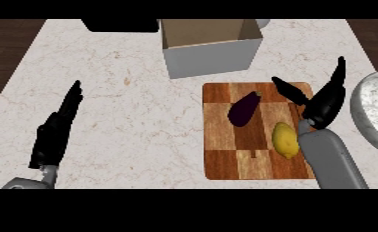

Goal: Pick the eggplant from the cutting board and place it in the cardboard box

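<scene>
Counter: we see a pale marbled counter (pixel 118 76) that fills most of the head view, with dark wood showing past its far corners.
Cutting board: we find the checkered wooden cutting board (pixel 221 166) on the right half of the counter, lying flat, nearer to us than the box.
Eggplant: we see the dark purple eggplant (pixel 244 109) lying on the board's upper middle, tilted, with its stem end toward the far right. Nothing touches it.
Lemon: we note a yellow lemon (pixel 285 139) on the board's right side, near the eggplant but apart from it, just beside the right forearm.
Cardboard box: we see the cardboard box (pixel 210 61) open at the top, standing on the counter just beyond the board's far left corner. Its inside shows bare.
Right hand: we see our right hand (pixel 319 101) over the board's far right corner, spread wide, thumb reaching left toward the eggplant's stem end, fingers straight and pointing away. It holds nothing.
Left hand: we see our left hand (pixel 55 131) resting at the left of the counter, fingers straight, holding nothing.
Other things: we notice a black object (pixel 122 24) at the far edge left of the box, and part of a grey round metal vessel (pixel 367 106) at the right edge.
</scene>
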